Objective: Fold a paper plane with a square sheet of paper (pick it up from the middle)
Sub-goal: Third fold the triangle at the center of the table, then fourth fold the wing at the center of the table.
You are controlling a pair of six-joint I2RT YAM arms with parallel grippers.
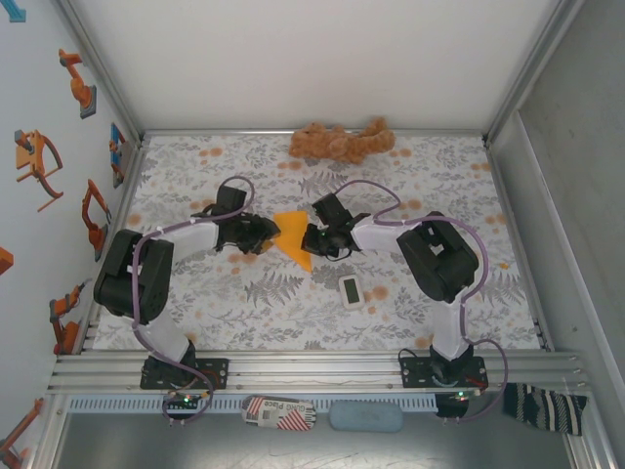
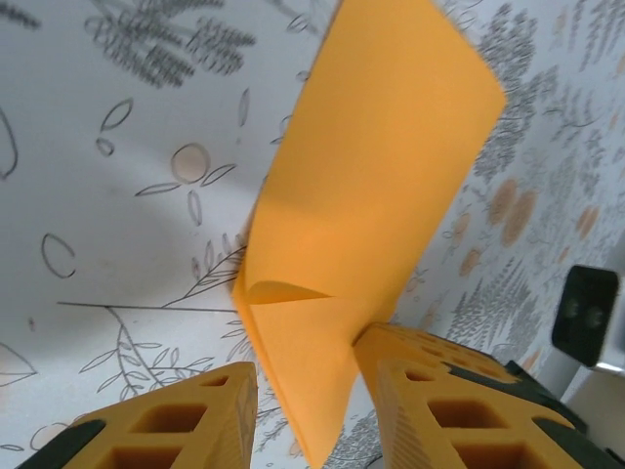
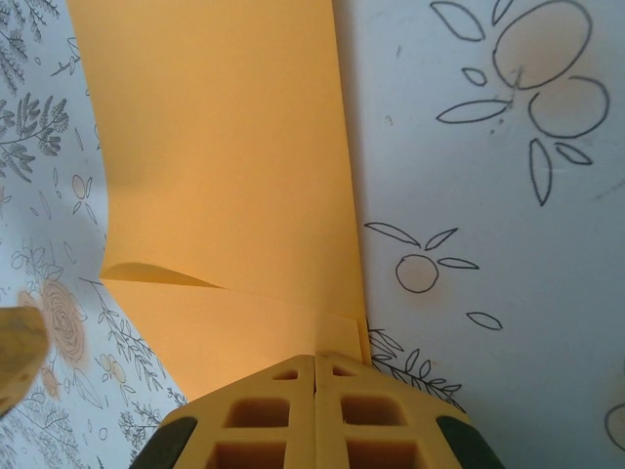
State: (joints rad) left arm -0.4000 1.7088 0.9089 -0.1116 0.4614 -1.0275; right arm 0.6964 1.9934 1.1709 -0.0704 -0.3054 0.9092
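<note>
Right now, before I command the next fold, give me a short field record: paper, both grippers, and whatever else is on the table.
paper: orange sheet of paper, partly folded with overlapping layers, between the two grippers mid-table
left gripper: open, paper edge between its fingers, gap beside it
right gripper: shut on the paper's edge
plane shape: not yet a pointed dart
plush toy: far edge of the table, away from both arms
white device: flat on the table, near the right arm

Plain orange paper (image 1: 293, 237); grey-leaf, orange-flower patterned table (image 1: 293, 318)

Matt, smooth square sheet of paper (image 3: 225, 147); fuzzy plush toy (image 1: 342, 143).
</note>
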